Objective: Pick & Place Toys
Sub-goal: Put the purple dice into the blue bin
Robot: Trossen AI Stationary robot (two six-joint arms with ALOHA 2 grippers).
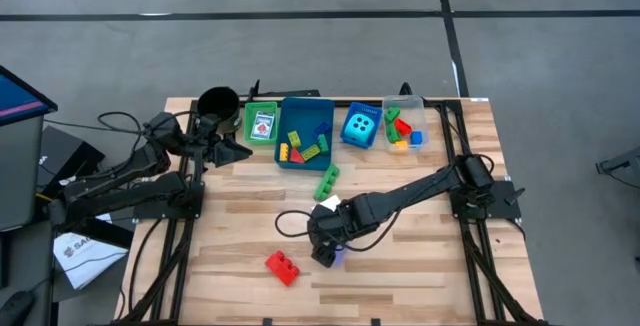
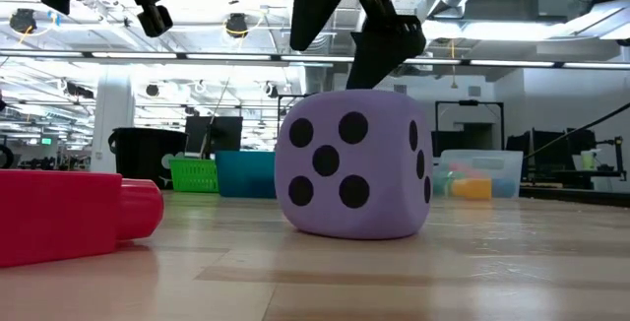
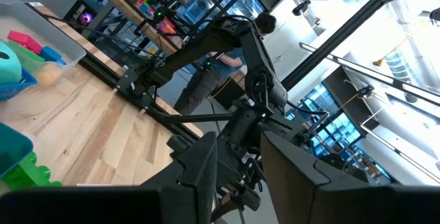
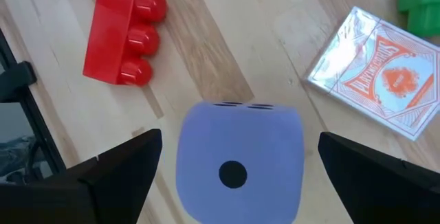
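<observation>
A purple dotted dice [image 4: 237, 159] rests on its bottom face on the wooden table near the front middle; it also shows in the low view [image 2: 354, 163]. My right gripper [image 1: 328, 251] is open just above it, pointing down, one finger on either side with a gap to the dice [image 4: 237, 176]. A red brick [image 1: 282, 266] lies to the dice's left. A white card pack [image 4: 375, 73] and a green brick [image 1: 327, 181] lie just behind it. My left gripper [image 1: 235, 151] is open and empty by the green tray [image 1: 262, 126] at the far left.
Along the far edge stand a black cup [image 1: 217, 103], the green tray with a card, a blue tray [image 1: 283, 126] with several bricks, a teal dice [image 1: 361, 126] and a clear tray [image 1: 385, 106] with bricks. A person shows beyond the table [image 3: 227, 52].
</observation>
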